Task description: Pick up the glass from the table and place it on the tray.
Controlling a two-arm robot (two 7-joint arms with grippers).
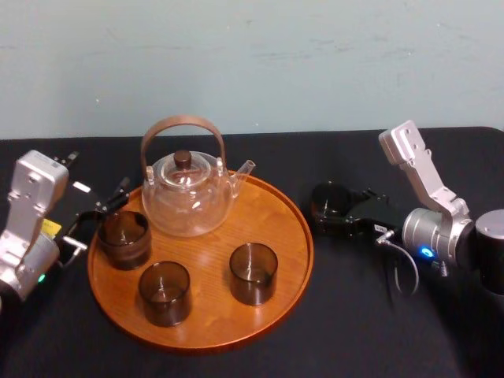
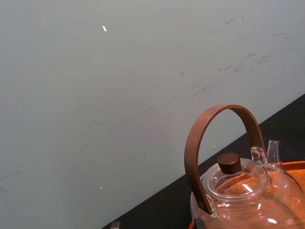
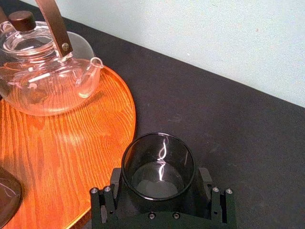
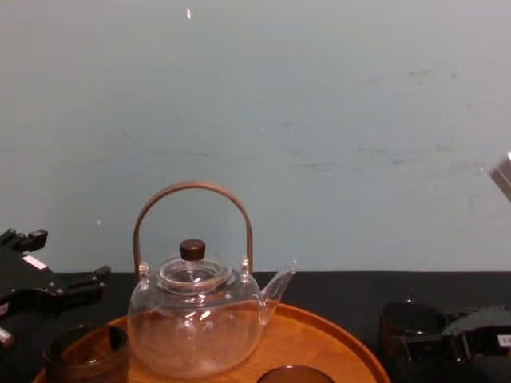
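The right gripper point(image 1: 334, 208) sits open around the smoked glass point(image 3: 158, 164) just right of the wooden tray point(image 1: 276, 307). The left gripper point(image 1: 96, 216) sits open at the left. The next move probably calls for a lift over the rim.

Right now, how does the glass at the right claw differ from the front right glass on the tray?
The claw-side glass stands on the black table, beside the tray; the front right glass stands on it. The first sits within the right claw; the second stands free. Both are dark, upright, short cylinders. The left claw is at the tray's left edge.
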